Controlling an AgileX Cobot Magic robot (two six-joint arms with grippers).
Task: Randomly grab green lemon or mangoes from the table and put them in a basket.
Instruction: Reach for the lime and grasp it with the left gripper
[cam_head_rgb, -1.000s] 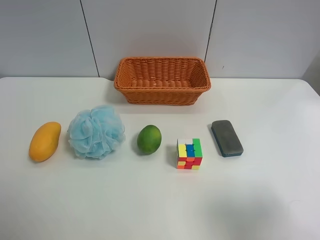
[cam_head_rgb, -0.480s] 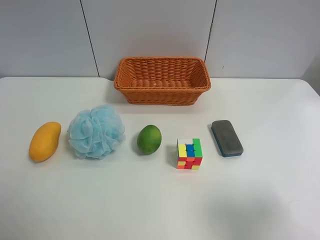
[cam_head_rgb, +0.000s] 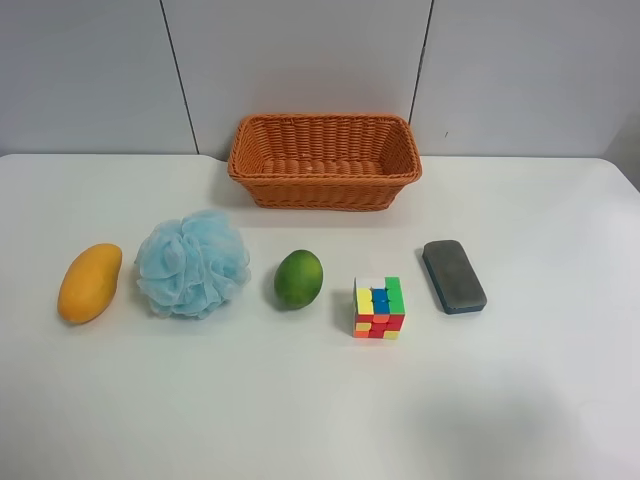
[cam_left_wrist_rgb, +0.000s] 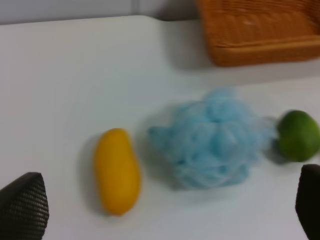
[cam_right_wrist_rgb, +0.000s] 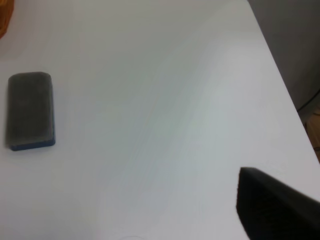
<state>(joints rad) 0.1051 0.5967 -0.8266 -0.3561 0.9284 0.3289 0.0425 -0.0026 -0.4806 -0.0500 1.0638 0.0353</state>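
Mango (cam_head_rgb: 90, 283): elongated, orange-yellow, lying on the white tabletop (cam_head_rgb: 300, 410) at the left end of a row of five objects. Just right of it, not touching, sits a fluffy light-blue bath pouf (cam_head_rgb: 192, 263). Green lemon (cam_head_rgb: 298, 279): small, round-oval, next in the row, near the pouf but apart from it, at about the middle of the tabletop. Farther right stands a multicoloured puzzle cube (cam_head_rgb: 379, 307), slightly nearer than the lemon. At the right end lies a dark grey eraser block (cam_head_rgb: 453, 276) with a blue base. Basket (cam_head_rgb: 325, 160): orange-brown wicker, rectangular, set at the far side of the tabletop against the wall, beyond the lemon. Both fruits rest on the tabletop, well apart from the basket. Left jaws: the two dark fingertips (cam_left_wrist_rgb: 22, 210) stand wide apart, on the near side of the mango and pouf. Right jaws: only one dark finger (cam_right_wrist_rgb: 272, 210) shows, right of the eraser block, but they are wide apart.
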